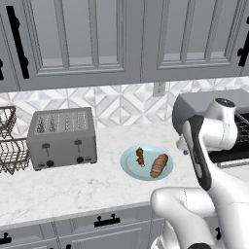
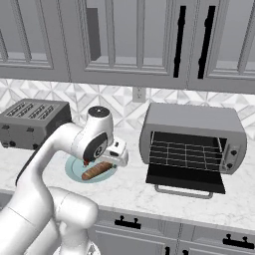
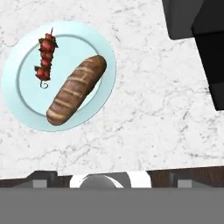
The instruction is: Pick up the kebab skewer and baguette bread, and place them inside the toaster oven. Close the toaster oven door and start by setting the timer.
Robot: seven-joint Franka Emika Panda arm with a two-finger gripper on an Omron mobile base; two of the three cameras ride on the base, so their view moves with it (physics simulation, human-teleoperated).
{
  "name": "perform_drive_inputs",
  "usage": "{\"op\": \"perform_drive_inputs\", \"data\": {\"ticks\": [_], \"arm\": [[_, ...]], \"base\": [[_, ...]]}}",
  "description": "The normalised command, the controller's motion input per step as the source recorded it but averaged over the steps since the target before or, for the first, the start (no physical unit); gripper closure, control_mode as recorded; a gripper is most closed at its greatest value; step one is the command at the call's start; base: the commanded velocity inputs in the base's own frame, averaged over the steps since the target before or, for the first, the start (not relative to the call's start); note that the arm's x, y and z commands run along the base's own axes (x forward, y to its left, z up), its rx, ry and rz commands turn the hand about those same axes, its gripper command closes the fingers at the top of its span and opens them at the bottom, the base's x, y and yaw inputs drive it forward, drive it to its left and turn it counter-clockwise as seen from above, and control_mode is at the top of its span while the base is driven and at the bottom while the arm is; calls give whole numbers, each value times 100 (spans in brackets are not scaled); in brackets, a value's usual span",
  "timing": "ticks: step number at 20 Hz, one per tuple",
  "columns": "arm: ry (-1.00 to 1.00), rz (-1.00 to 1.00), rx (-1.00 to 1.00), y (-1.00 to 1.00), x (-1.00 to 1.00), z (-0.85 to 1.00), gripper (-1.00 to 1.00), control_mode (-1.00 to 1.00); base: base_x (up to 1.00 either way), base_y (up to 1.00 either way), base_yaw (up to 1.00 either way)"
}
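We're hovering the gripper, jaws wide & empty, above the counter beside the plate; next we're dropping onto the kebab skewer, ahead-left of it.

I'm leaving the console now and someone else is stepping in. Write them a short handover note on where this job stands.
Gripper: open, empty, above the counter beside the plate.
Skewer and baguette: both on the teal plate, side by side, untouched.
Toaster oven: to the plate's right, door folded down open, rack bare.
Done: door is open; nothing picked up.
Left: move skewer and baguette onto the rack, close the door, set the timer.
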Motion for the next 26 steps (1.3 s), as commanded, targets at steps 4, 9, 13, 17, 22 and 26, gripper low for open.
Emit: {"op": "perform_drive_inputs", "data": {"ticks": [4, 9, 13, 17, 22, 26], "arm": [[22, -6, 9, 100, 43, -43, -100, -100], [21, -6, 5, 100, 19, -56, -100, -100], [7, -3, 1, 45, 15, -42, -100, -100], [0, -5, 0, 11, 48, -39, -100, -100], [4, -8, 0, 9, 41, -40, -100, -100], [3, -7, 0, -1, 22, -21, -100, -100]], "base": [[0, 0, 0], [0, 0, 0], [0, 0, 0], [0, 0, 0], [0, 0, 0], [0, 0, 0]]}}
